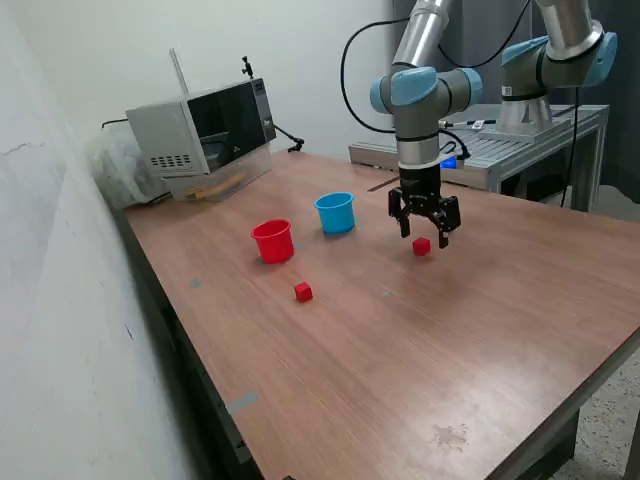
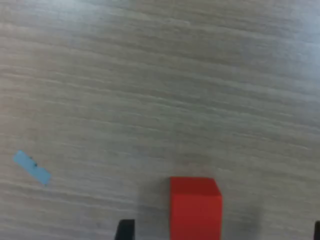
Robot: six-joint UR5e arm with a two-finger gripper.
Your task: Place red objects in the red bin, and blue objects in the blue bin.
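Note:
Two small red cubes lie on the wooden table. One red cube [image 1: 421, 245] [image 2: 195, 207] sits directly under my gripper [image 1: 424, 234], whose black fingers [image 2: 125, 229] stand apart on either side of it, a little above the table. The other red cube [image 1: 303, 291] rests nearer the table's front, apart from the arm. The red bin [image 1: 273, 240] stands upright towards the exterior view's left, and the light-blue bin [image 1: 336, 212] stands just beside it, left of my gripper. Blue objects show in both views.
A microwave-like grey box [image 1: 200, 135] stands at the table's back left corner. A metal bench [image 1: 520, 140] with a second arm's base [image 1: 545, 70] is behind the table. A scrap of blue tape [image 2: 31, 167] lies on the wood.

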